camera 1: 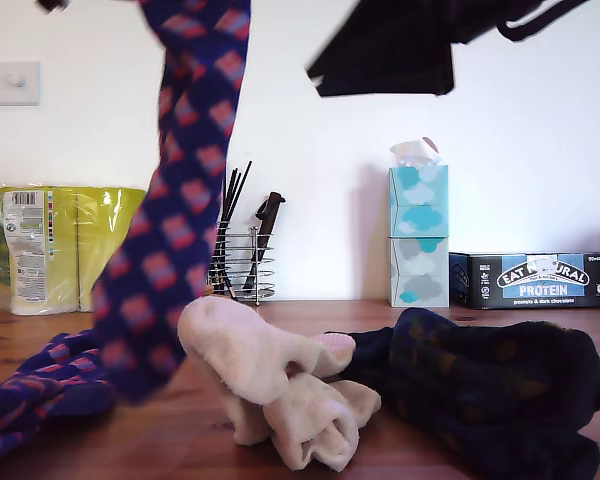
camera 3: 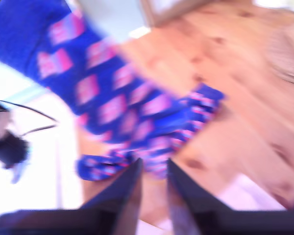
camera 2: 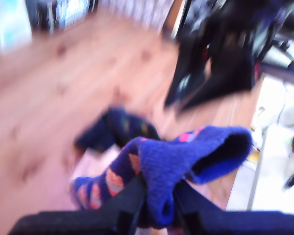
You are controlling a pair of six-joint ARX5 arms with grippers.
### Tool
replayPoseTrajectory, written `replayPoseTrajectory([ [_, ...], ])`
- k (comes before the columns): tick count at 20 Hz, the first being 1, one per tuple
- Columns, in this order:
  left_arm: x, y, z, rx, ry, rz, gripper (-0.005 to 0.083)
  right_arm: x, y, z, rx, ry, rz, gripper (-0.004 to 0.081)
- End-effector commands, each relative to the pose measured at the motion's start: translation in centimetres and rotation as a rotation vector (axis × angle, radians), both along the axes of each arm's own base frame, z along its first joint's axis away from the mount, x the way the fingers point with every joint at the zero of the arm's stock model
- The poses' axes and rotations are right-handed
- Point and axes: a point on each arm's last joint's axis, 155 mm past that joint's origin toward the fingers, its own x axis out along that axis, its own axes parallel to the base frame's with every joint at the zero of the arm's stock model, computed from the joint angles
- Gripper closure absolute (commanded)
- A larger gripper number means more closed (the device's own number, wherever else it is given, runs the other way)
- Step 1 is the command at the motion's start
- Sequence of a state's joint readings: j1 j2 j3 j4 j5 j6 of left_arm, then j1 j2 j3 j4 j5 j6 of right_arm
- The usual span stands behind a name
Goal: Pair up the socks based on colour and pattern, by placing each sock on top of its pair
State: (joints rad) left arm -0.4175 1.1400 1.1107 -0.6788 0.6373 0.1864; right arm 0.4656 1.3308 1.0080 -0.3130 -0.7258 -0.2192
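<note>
One checked sock in the air, the cream and navy pairs already together.
The first gripper (camera 2: 159, 205) has its fingers clamped on a blue checked sock (camera 1: 175, 200), hanging high above the table (camera 1: 400, 315); its mate (camera 1: 25, 395) lies at the table's near edge, at the exterior view's left. The cream socks (camera 1: 280, 375) sit heaped mid-table, the navy dotted socks (camera 1: 490, 390) beside them. The second gripper (camera 3: 153, 188) hovers empty, fingers slightly apart.

Blue checked sock (camera 1: 175, 190): soft knitted cloth, matt, fuzzy nap. Cream socks (camera 1: 280, 385): ribbed cloth, matt. Navy dotted socks (camera 1: 480, 390): dull knit. Surface (camera 1: 130, 440): knotty wood, smooth, low sheen. Utensil rack (camera 1: 242, 268): bright wire metal. Protein box (camera 1: 535, 280): printed card, slight gloss. Yellow pack (camera 1: 70, 245): glossy plastic film.
</note>
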Motion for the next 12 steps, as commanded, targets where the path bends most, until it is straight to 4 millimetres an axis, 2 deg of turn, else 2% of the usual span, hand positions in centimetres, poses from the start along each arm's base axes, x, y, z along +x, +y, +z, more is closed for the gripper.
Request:
replayPoseTrajectory([
  [1, -0.5, 0.8, -1.0, 0.041, 0.039, 0.031, 0.0797, 1.0, -0.9, 0.8, -0.028, -0.069, -0.049, 0.0784],
  [3, -0.8, 2.2, -1.4, 0.094, 0.037, 0.084, 0.0797, 2.0, -1.7, 0.8, -0.07, -0.12, -0.105, 0.0784],
  [7, -1.2, 4.2, -1.1, 0.145, 0.004, 0.16, 0.0797, 2.7, -3.9, 0.9, -0.082, -0.217, -0.242, 0.0784],
  [10, -1.3, 5.3, -1.4, 0.161, 0.038, 0.212, 0.0797, 1.3, -6.2, 0.9, -0.052, -0.248, -0.386, 0.0784],
  [12, -2.1, 5.8, -2.3, 0.173, 0.11, 0.234, 0.0797, -0.6, -7.5, 1.1, -0.029, -0.252, -0.426, 0.0784],
])
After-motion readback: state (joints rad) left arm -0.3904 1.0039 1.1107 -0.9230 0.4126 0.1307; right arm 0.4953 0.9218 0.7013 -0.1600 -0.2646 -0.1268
